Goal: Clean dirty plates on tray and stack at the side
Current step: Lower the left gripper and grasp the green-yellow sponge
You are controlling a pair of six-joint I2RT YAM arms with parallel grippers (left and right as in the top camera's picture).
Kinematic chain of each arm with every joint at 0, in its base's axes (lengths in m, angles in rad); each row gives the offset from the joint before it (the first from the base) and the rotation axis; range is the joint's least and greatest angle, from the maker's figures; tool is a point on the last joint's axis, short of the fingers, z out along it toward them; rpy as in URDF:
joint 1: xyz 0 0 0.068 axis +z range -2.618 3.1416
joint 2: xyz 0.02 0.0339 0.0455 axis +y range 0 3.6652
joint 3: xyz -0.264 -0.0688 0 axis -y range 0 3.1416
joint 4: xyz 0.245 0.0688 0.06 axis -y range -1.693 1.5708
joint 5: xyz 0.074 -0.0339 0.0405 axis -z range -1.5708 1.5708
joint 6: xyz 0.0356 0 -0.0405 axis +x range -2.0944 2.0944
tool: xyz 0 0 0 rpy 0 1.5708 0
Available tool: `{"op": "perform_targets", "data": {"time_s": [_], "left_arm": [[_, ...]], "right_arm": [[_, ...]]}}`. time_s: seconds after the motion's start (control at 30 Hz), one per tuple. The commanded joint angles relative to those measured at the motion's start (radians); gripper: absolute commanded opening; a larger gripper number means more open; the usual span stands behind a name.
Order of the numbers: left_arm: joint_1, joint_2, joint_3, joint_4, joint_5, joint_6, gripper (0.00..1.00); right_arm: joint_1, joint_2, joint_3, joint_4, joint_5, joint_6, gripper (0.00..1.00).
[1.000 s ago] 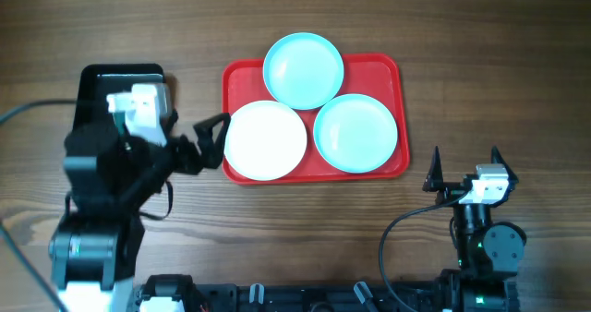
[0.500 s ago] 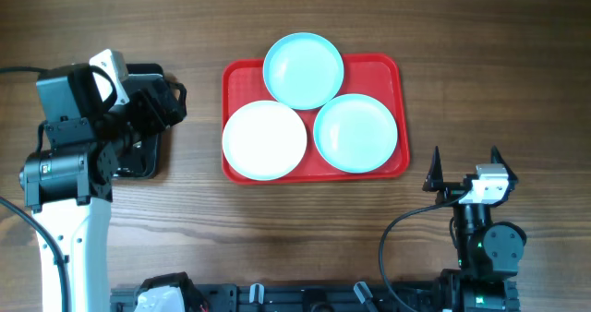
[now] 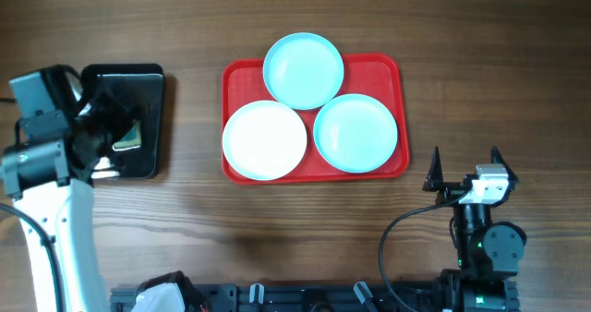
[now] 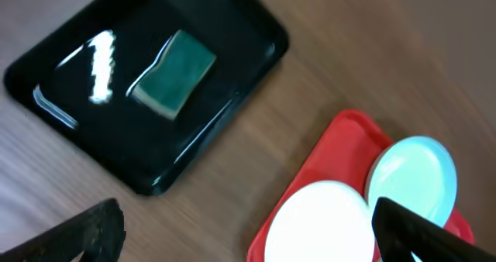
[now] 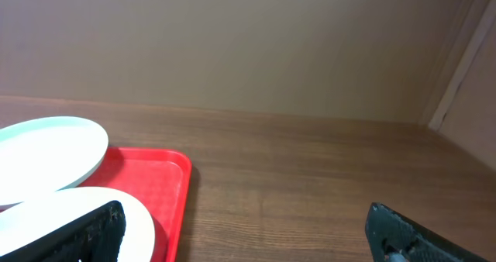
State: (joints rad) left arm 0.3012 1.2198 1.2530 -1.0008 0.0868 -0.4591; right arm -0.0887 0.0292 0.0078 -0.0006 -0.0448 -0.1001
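Observation:
The red tray (image 3: 384,72) lies mid-table and carries three plates: a turquoise plate (image 3: 303,69) at the back, a white plate (image 3: 265,140) front left and a second turquoise plate (image 3: 355,132) front right. My left gripper (image 4: 248,243) hangs open and empty, high over the black tray. Below it the left wrist view shows the white plate (image 4: 318,223) and a turquoise plate (image 4: 411,177). My right gripper (image 3: 464,167) stands open and empty right of the red tray's front corner, apart from the plates.
A glossy black tray (image 3: 148,81) lies left of the red tray and holds a green sponge (image 4: 172,84). The left arm (image 3: 46,137) leans over its left side. Bare wood lies right of the red tray (image 5: 159,177).
The left arm has swung left and down, from beside the white plate to over the black tray. The right arm has not moved, and the plates lie as before.

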Motion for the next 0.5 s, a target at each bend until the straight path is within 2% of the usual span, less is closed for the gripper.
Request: {"op": "perform_targets", "data": {"time_s": [0.0,0.07,0.2,0.37,0.47], "left_arm": [[0.01,0.078,0.121,-0.095,0.005,0.017,1.0],[0.01,0.127,0.158,-0.126,0.005,0.037,1.0],[0.011,0.162,0.159,-0.064,-0.006,0.037,1.0],[0.011,0.198,0.158,0.005,-0.154,0.086,1.0],[0.011,0.257,0.158,0.031,-0.178,0.086,1.0]], "right_arm": [[-0.005,0.0,-0.003,0.002,-0.009,-0.005,1.0],[-0.005,0.0,-0.003,0.002,-0.009,-0.004,1.0],[-0.005,0.0,-0.003,0.002,-0.009,-0.004,1.0],[-0.005,0.0,-0.003,0.002,-0.009,-0.004,1.0],[-0.005,0.0,-0.003,0.003,-0.009,-0.005,1.0]]}}
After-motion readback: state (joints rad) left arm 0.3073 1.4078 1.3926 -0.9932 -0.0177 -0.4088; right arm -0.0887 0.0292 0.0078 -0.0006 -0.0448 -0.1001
